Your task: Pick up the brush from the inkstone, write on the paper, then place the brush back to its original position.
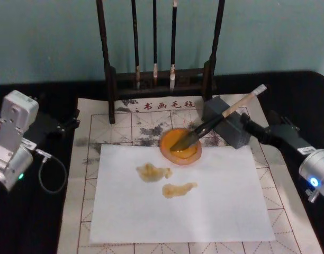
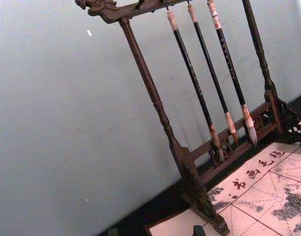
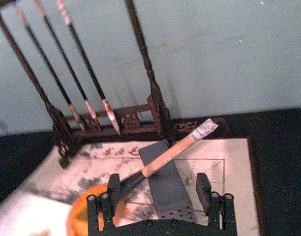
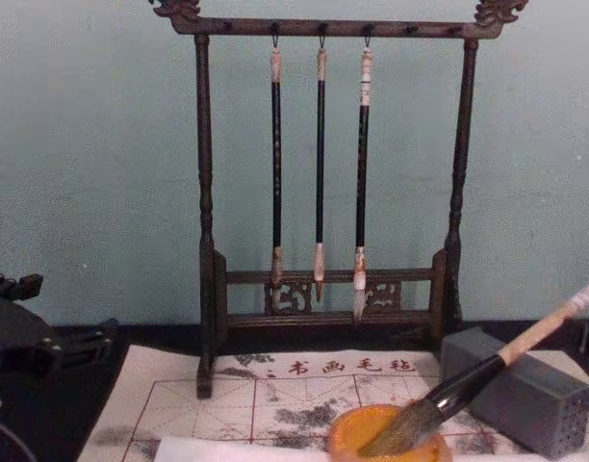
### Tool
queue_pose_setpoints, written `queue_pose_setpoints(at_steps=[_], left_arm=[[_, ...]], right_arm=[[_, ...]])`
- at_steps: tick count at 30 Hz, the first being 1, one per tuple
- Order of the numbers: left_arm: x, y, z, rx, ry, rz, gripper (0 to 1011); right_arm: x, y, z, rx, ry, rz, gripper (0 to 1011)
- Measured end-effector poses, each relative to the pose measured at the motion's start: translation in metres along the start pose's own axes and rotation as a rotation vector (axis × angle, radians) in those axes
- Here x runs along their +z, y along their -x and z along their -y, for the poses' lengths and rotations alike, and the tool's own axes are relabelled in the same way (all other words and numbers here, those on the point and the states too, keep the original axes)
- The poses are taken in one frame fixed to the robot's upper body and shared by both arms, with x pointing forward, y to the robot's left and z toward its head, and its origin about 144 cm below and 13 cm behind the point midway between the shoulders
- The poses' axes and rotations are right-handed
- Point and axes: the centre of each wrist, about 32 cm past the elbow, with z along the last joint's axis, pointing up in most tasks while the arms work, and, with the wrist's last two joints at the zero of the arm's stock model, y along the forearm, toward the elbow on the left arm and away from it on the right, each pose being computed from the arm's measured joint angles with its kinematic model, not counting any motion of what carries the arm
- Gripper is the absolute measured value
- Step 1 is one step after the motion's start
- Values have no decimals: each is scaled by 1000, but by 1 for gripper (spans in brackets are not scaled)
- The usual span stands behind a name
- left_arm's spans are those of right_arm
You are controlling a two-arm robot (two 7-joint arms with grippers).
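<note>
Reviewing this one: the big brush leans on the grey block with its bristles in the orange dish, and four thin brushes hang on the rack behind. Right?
Not quite: three thin brushes hang on the rack, as the chest view shows. The big brush does lean on the grey block, bristles in the orange dish.

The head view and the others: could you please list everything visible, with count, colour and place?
brush: one, tan handle, bristles in the inkstone, handle leaning on the grey block
inkstone: one, orange-yellow, at the paper's far edge
paper: one white sheet, two yellowish marks, on the gridded mat
grey block: one, right of the inkstone
brush rack: one, dark wood, three thin brushes hanging, at the back
left gripper: left of the mat
right gripper: open, near the handle
</note>
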Motion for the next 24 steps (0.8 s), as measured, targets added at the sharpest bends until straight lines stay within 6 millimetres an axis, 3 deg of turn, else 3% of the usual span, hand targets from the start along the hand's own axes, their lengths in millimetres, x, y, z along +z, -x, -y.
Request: queue_pose_setpoints(at_steps=[8,24], left_arm=[[0,0,0,0,0,0,1001],[0,0,0,0,0,0,1001]], right_arm=[[-11,-1,-1,-24,7,208,1002],[-14,-1,-2,-29,13,244,1002]])
